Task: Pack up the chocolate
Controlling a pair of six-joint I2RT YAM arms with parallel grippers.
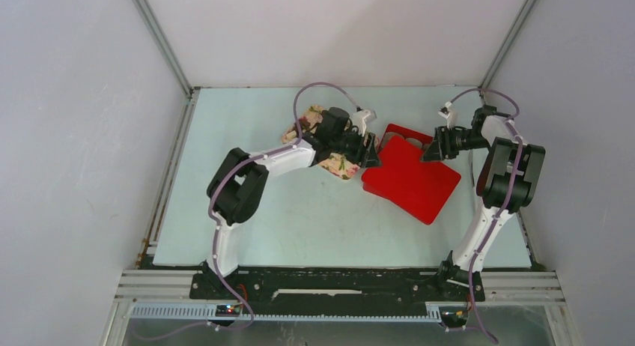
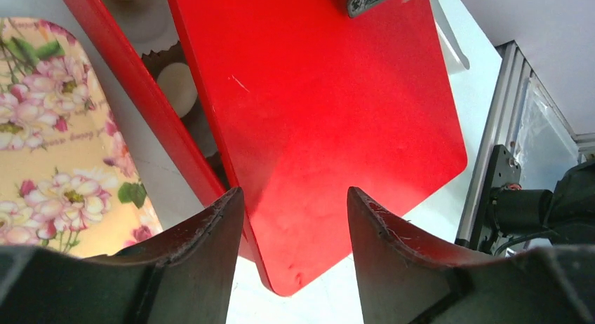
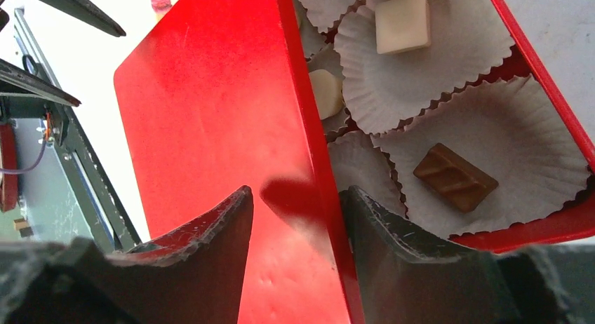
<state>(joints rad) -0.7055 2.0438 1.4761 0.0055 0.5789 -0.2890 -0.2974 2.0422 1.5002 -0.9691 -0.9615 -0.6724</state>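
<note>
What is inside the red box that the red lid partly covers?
In the red rectangular box, crinkled white paper cups hold a cream square chocolate, a pale roundish one and a brown ridged one. The flat red lid hides the rest.

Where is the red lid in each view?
Top external: red lid lies right of centre.
Left wrist: it fills the middle and top.
Right wrist: it covers the left half.
Shared landmark: the red box beside it.

The red lid [image 3: 210, 127] hides part of the red box [image 3: 547, 229] and half a cream chocolate [image 3: 325, 92]; the left arm [image 1: 281, 159] covers much of the flowered tray [image 1: 341, 166].
</note>
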